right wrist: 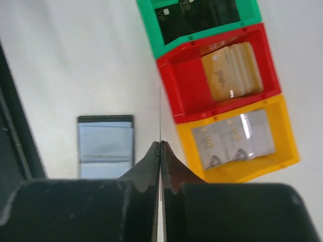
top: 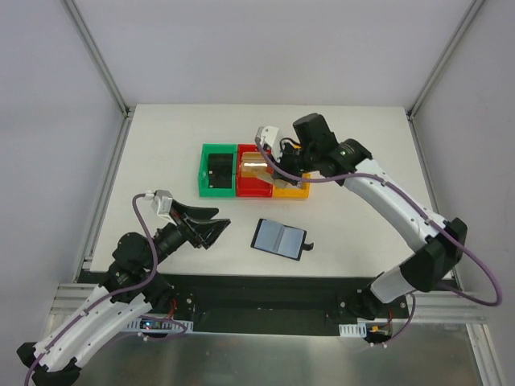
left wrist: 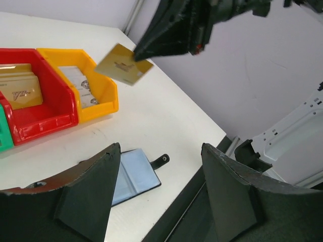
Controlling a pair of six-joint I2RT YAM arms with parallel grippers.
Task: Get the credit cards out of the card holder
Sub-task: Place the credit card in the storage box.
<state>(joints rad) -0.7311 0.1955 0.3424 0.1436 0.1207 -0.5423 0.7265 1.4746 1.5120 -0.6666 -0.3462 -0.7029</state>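
Table [top: 161,145] w/ 3 bins in a row at centre: green bin [top: 217,193], red bin [top: 253,194], yellow bin [top: 291,195]. Black cards are seen in green, gold in red, pale grey in yellow. Holder [top: 279,238] is laid open on the table on the near side of the bins, apart from them, both bluish panels up; whether any card is left inside can't be told. One gold card [left wrist: 123,64] is held in the air near the red/yellow bins, touching neither; which bin it's over can't be told.

Step in hand, as judged: gold card is to be dropped w/ the other gold ones, i.e. red bin. To be done well:
- card should be brought over the middle of the red bin, not the wall shared w/ yellow
- it should be lowered close to the stack & tilted flat, and only then released
- a thin card let go high or edge-on is likely to flutter or bounce out
- rim shouldn't be struck by the tips

R gripper [right wrist: 160,147]: fingers [right wrist: 146,166] are pressed together on the card, pinched near the middle of one edge; from the wrist cam the card is seen edge-on as a thin line between the tips. L gripper [left wrist: 161,196]: fingers are spread wide, nothing is held or touched; it's poised over the table left of the holder, tips aimed towards it
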